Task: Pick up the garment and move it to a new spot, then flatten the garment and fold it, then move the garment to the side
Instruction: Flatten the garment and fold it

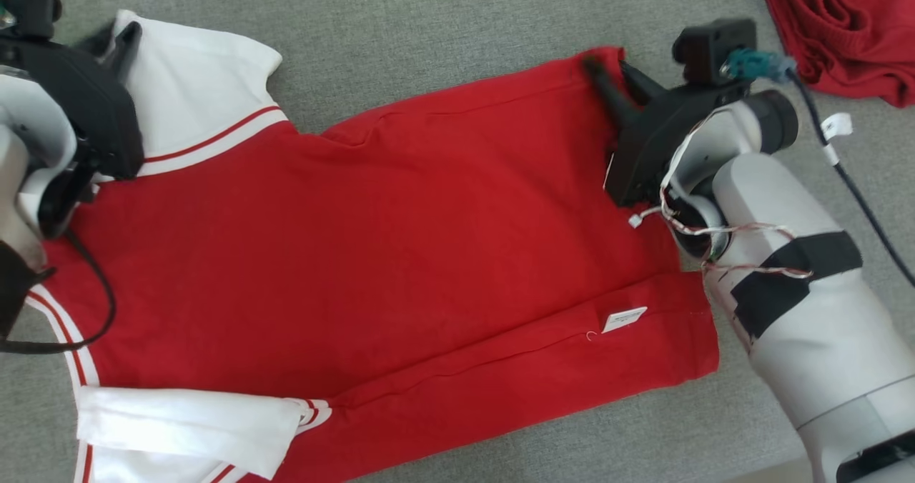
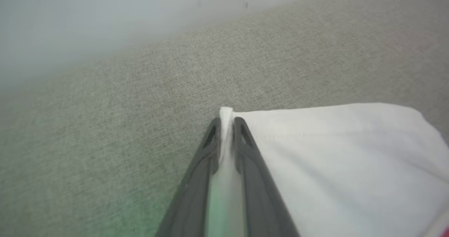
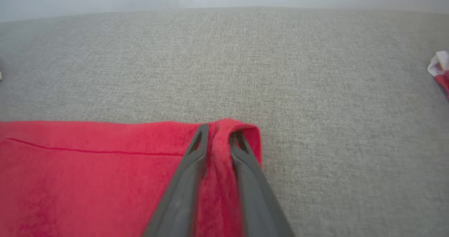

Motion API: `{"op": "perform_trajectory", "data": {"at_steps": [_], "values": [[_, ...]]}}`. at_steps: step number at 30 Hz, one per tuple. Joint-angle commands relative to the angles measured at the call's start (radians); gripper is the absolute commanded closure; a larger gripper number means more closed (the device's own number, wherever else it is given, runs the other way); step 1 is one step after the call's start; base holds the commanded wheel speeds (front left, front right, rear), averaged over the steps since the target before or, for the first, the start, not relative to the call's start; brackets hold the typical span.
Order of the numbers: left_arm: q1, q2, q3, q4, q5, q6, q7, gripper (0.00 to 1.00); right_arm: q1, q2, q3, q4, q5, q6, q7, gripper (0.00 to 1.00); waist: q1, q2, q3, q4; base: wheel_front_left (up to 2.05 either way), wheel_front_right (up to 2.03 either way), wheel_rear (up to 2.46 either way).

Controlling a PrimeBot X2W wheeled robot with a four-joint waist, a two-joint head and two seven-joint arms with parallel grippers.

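Shirt (image 1: 400,240) flat on grey cloth (image 1: 443,11). Left gripper (image 2: 226,121) pinching white sleeve (image 2: 333,153) edge, right gripper (image 3: 219,133) pinching red hem corner (image 3: 250,133). Lift both together, level, keep far edge taut, carry over to near edge

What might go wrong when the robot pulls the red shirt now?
The left jaws pinch only the thin edge of the white sleeve, so it might slip free. The right jaws grip a bunched hem corner, so that side may fold crooked. Another red garment lies near the right arm and might get snagged.
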Motion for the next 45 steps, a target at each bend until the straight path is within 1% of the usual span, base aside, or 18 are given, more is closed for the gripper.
{"op": "perform_trajectory", "data": {"at_steps": [1,4,7,12,13,14,17,20,24,27,31,34,38,41,43,45], "values": [[-0.008,-0.007,-0.014,0.006,-0.011,0.002,-0.015,1.0,-0.014,-0.005,-0.005,0.016,0.007,-0.003,-0.017,1.0,0.0,-0.0001,0.0,0.008,0.0,0.0,0.0],[-0.016,-0.022,-0.02,-0.002,-0.035,0.002,-0.061,1.0,-0.023,-0.009,-0.012,0.044,0.006,-0.003,-0.043,1.0,0.0,-0.0001,-0.011,0.024,0.0,0.0,0.0],[-0.015,-0.03,-0.01,-0.022,-0.06,0.002,-0.139,1.0,-0.018,-0.014,-0.022,0.069,0.009,-0.003,-0.085,1.0,0.0,-0.0001,-0.037,0.042,0.0,0.0,0.0],[0.04,-0.016,-0.024,-0.074,-0.086,0.002,-0.265,1.0,0.021,-0.027,-0.018,0.093,0.017,-0.003,-0.161,1.0,0.0,-0.0001,-0.101,0.075,0.0,0.0,0.0],[0.04,-0.016,-0.024,-0.074,-0.086,0.002,-0.265,1.0,0.021,-0.027,-0.018,0.093,0.017,-0.003,-0.161,1.0,0.0,-0.0001,-0.101,0.075,0.0,0.0,0.0],[0.053,-0.014,-0.024,-0.091,-0.094,0.002,-0.291,1.0,0.032,-0.032,-0.02,0.092,0.023,-0.003,-0.18,1.0,0.0,-0.0001,-0.116,0.083,0.0,0.0,0.0],[0.111,-0.002,-0.021,-0.149,-0.113,0.002,-0.341,1.0,0.077,-0.053,-0.019,0.082,0.036,-0.003,-0.227,1.0,0.0,-0.0001,-0.154,0.106,0.0,0.0,0.0],[0.187,0.024,-0.003,-0.218,-0.119,0.003,-0.368,1.0,0.128,-0.071,-0.014,0.063,0.056,-0.003,-0.262,1.0,0.0,-0.0001,-0.185,0.128,0.0,0.0,0.0],[0.31,0.039,0.032,-0.338,-0.118,0.025,-0.379,1.0,0.21,-0.102,-0.013,0.026,0.087,-0.003,-0.298,1.0,0.0,-0.0001,-0.224,0.157,0.0,0.0,0.0],[0.411,0.048,0.092,-0.447,-0.105,0.062,-0.381,1.0,0.268,-0.125,-0.024,-0.004,0.111,-0.003,-0.314,1.0,0.0,-0.0001,-0.244,0.174,0.0,0.0,0.0],[0.571,0.044,0.202,-0.579,-0.074,0.114,-0.38,1.0,0.342,-0.148,-0.038,-0.042,0.143,-0.003,-0.322,1.0,0.0,-0.0001,-0.262,0.185,0.0,0.0,0.0],[0.699,0.026,0.286,-0.656,-0.038,0.142,-0.38,1.0,0.392,-0.157,-0.053,-0.074,0.162,-0.003,-0.331,1.0,0.0,-0.0001,-0.276,0.188,0.0,0.0,0.0],[0.842,-0.002,0.35,-0.725,0.007,0.158,-0.381,1.0,0.465,-0.172,-0.078,-0.12,0.185,-0.003,-0.341,1.0,0.0,-0.0001,-0.294,0.194,0.0,0.0,0.0],[0.922,-0.036,0.374,-0.74,0.036,0.153,-0.381,1.0,0.523,-0.179,-0.097,-0.153,0.194,-0.003,-0.339,1.0,0.0,-0.0001,-0.307,0.202,0.0,0.0,0.0],[0.962,-0.054,0.403,-0.74,0.047,0.158,-0.381,1.0,0.56,-0.186,-0.11,-0.177,0.194,-0.003,-0.334,1.0,0.0,-0.0001,-0.314,0.203,0.0,0.0,0.0],[1.004,-0.08,0.43,-0.732,0.058,0.149,-0.38,1.0,0.597,-0.189,-0.124,-0.2,0.191,-0.003,-0.325,1.0,0.0,-0.0001,-0.321,0.204,0.0,0.0,0.0]]}}
